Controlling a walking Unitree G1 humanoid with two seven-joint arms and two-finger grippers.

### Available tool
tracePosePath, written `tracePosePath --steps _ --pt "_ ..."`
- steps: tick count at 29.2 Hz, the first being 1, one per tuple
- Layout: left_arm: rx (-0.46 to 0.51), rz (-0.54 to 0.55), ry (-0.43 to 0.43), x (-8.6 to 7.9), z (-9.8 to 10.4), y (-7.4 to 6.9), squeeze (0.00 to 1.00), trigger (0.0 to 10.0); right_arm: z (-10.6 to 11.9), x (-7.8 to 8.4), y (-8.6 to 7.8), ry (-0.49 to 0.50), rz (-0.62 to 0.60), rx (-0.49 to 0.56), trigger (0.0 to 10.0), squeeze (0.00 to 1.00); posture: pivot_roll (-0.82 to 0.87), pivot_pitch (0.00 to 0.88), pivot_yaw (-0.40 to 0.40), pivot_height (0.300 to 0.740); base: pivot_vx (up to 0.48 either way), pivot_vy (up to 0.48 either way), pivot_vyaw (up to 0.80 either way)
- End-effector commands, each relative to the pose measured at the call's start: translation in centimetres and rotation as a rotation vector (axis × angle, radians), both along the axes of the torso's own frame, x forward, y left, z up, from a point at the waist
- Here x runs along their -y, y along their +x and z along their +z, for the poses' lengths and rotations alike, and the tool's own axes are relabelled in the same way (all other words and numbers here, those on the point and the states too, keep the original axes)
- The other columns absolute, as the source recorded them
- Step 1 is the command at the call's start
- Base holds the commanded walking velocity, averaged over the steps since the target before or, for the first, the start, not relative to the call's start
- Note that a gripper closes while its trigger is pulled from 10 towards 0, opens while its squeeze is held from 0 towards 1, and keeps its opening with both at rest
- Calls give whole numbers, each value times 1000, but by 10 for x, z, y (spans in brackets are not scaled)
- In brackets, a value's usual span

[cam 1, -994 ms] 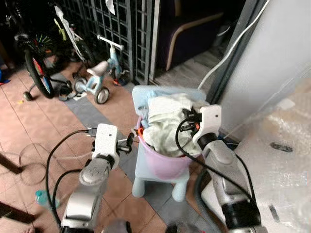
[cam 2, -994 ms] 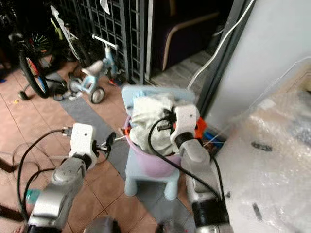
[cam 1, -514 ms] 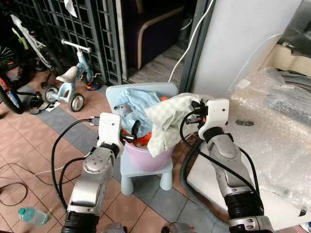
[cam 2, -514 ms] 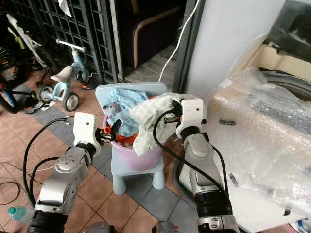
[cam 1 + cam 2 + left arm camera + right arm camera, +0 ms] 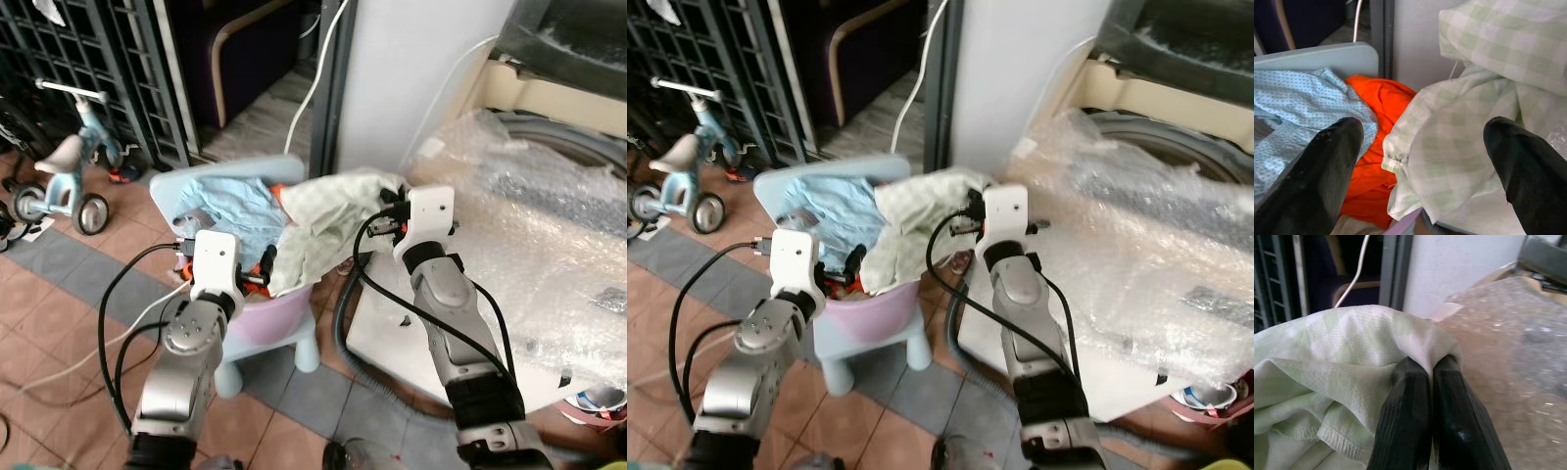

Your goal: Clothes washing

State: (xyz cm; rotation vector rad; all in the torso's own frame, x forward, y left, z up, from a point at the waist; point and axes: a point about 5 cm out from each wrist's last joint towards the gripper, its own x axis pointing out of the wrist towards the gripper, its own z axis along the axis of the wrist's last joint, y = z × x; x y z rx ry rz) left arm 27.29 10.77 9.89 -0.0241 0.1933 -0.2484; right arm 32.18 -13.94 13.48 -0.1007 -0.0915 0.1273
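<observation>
Basin (image 5: 274, 318) holds blue, orange clothes; right gripper (image 5: 1426, 377) pinches checked cloth (image 5: 328, 225), left gripper (image 5: 1420, 147) wide.

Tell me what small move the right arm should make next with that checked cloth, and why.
Probably lift it higher and carry it toward the washer. The right tool is shut on the checked cloth, but its lower part hangs into the pink basket on the clothes there, so it isn't clear yet.
</observation>
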Motion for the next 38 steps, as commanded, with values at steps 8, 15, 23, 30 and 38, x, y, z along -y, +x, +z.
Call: tracePosePath --steps 8,15,23,30,38 --pt "1 33 -10 -9 0 0 0 10000 11 10 -10 -2 -41 70 10000 0 -35 21 -20 740 0 0 -795" --pt "4 46 -24 -11 -1 -4 0 10000 2 12 -31 -24 -25 38 10000 0 -45 21 -16 740 0 0 -741" --pt "-12 122 -5 -21 -3 -4 0 10000 13 -10 -24 -111 141 99 10000 0 -40 14 -12 740 0 0 -52" --pt "-25 154 -7 -27 -5 -7 0 10000 22 -16 -12 -99 176 122 10000 0 -18 6 -26 740 435 0 0" --pt "-31 159 -16 -26 -6 -6 0 10000 46 -21 6 -141 213 213 10000 0 -20 7 -23 740 446 0 0"
